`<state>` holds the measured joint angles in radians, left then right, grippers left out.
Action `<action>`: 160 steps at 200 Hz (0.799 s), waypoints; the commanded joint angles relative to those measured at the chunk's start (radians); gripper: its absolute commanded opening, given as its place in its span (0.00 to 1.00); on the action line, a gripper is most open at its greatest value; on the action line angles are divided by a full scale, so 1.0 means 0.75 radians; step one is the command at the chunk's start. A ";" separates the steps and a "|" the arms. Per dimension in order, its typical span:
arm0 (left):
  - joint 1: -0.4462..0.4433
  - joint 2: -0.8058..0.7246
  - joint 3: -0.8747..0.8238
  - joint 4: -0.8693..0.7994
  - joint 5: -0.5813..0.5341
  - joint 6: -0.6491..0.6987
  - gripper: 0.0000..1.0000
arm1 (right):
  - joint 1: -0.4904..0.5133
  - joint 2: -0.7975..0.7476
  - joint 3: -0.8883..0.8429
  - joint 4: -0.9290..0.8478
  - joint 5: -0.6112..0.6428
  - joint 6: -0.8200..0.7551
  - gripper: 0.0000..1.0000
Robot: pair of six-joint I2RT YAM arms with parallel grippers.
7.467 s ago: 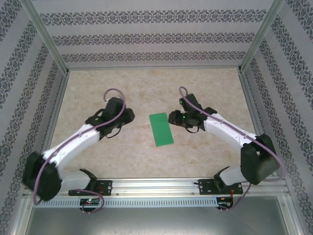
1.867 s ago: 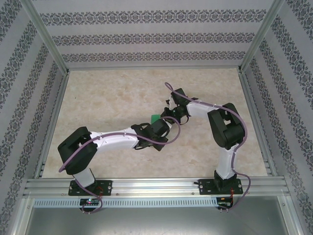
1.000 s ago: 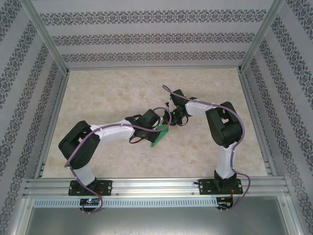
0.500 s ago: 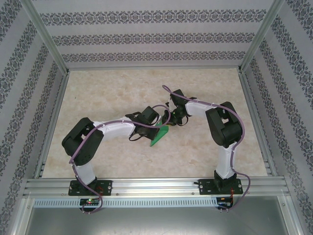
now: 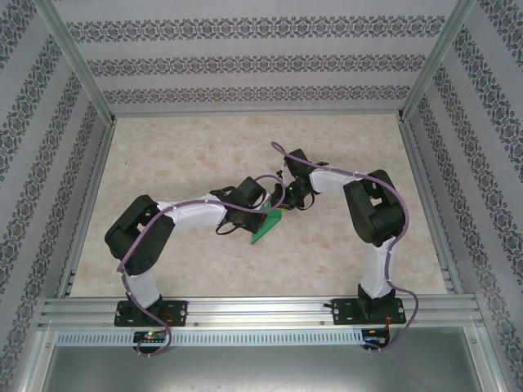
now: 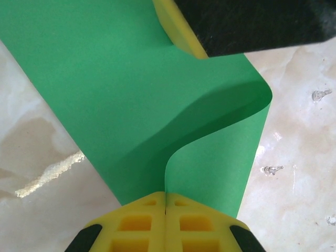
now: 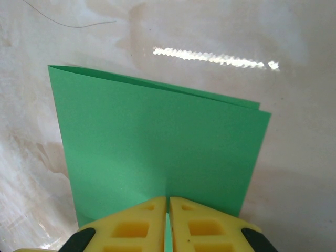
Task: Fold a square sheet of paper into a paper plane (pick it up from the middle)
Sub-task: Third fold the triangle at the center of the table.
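Both arms have closed in on mid-frame since the earliest top view, where the sheet lay flat between them; over the last half second nothing has shifted. Square sheet of paper, folded double, sits tilted at centre, long axis lower left to upper right. Left claw clenched on one edge, paper bowing ahead of it. Right claw slightly open on the opposite edge. Both equally near. Marbled surface bare around, patterned walls well apart
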<state>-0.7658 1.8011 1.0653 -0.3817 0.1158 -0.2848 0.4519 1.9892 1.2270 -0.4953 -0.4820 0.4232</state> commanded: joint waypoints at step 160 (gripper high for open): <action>0.026 0.006 -0.006 0.049 -0.007 -0.002 0.00 | 0.015 0.033 0.010 -0.025 0.045 -0.004 0.12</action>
<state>-0.7593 1.7947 1.0519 -0.3660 0.1150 -0.2920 0.4519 1.9911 1.2289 -0.4976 -0.4824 0.4232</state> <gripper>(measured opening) 0.061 0.115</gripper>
